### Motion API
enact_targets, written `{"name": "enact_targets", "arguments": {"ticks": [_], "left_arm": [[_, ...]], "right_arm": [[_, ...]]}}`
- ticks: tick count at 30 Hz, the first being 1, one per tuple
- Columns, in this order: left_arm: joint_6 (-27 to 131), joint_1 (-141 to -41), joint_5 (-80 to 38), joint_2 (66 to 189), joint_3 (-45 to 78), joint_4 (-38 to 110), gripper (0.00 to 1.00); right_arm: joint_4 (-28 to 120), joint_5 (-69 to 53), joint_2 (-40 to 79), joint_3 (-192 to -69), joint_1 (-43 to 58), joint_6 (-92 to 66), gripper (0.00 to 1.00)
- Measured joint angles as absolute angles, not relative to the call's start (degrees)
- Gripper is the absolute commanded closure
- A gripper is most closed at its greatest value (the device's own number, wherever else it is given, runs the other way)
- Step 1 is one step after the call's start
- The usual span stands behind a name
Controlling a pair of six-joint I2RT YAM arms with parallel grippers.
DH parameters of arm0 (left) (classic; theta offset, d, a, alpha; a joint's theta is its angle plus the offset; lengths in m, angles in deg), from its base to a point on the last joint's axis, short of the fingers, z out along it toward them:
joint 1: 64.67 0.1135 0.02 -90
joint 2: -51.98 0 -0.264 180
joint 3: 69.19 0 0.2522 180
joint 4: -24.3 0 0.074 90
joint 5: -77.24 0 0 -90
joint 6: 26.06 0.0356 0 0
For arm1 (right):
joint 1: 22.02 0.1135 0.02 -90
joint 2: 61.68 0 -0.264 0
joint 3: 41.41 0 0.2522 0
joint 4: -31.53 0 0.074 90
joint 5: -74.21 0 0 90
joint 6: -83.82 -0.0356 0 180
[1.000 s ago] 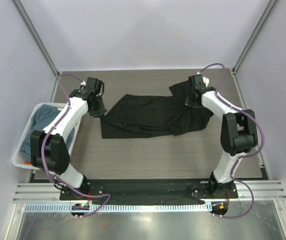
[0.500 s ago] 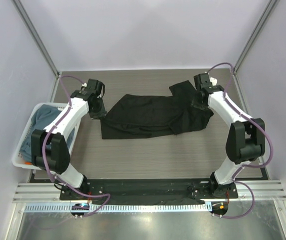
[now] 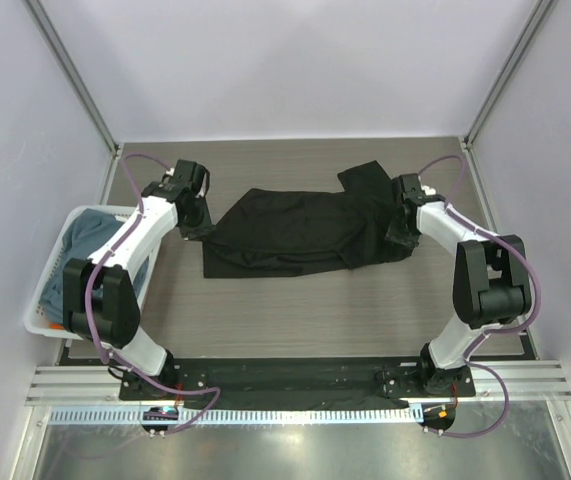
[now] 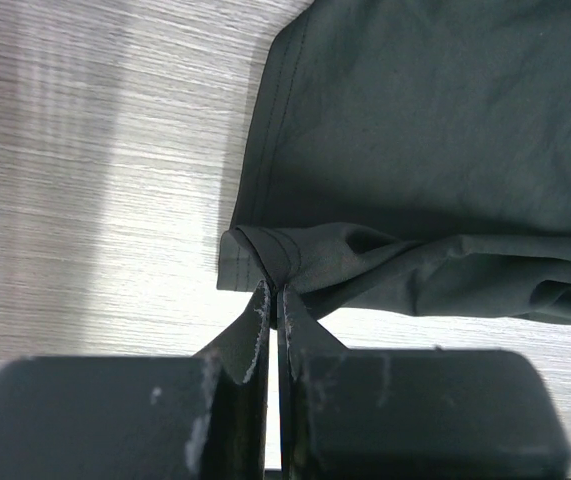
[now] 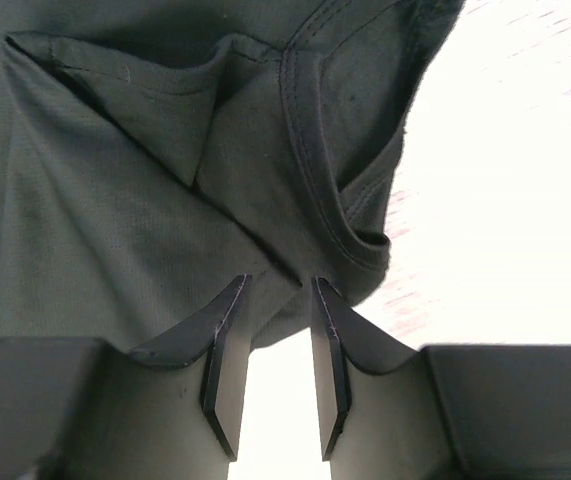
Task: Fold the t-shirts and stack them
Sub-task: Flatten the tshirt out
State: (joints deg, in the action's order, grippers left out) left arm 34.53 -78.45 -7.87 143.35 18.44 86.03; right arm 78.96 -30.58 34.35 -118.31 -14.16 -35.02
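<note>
From the overhead camera I see the black shirt lying across the middle of the table. It is roughly flat but rumpled, and its long side runs left to right. One flap sticks out toward the far edge at its right end, and the near edge is uneven, dipping lowest at the left corner. My two arms reach in from either side, one at each end of the cloth.

On my left wrist camera the left gripper has its jaws pressed nearly together, with only a thin slit between them. A small fold of the stitched hem at the shirt's corner is pinched between the tips. The cloth bunches into creases right there, then spreads out smooth above and to the right. Bare wood grain shows to the left of it.

On my right wrist camera the right gripper has its jaws parted, and I can see bright table through the gap. The shirt's edge sits right at the fingertips, just below the ribbed collar, which curves down toward the right-hand finger. I cannot tell whether the pads touch the fabric, and they are not clamped on it.

At the left edge of the table stands a white basket, well apart from the black shirt. A blue-grey shirt is heaped inside it
</note>
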Motion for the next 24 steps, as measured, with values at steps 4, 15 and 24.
{"name": "enact_targets", "arguments": {"ticks": [4, 15, 24], "left_arm": [[34.5, -78.5, -8.3, 143.3, 18.3, 85.9, 1.00], [34.5, -78.5, -8.6, 143.3, 18.3, 85.8, 1.00], [34.5, -78.5, -8.6, 143.3, 18.3, 85.8, 1.00]], "right_arm": [[76.7, -29.8, 35.1, -116.9, -14.2, -35.0, 0.64], [73.9, -29.3, 36.1, -114.5, -14.3, -35.5, 0.67], [73.7, -30.0, 36.1, -114.2, -14.3, -36.0, 0.99]]}}
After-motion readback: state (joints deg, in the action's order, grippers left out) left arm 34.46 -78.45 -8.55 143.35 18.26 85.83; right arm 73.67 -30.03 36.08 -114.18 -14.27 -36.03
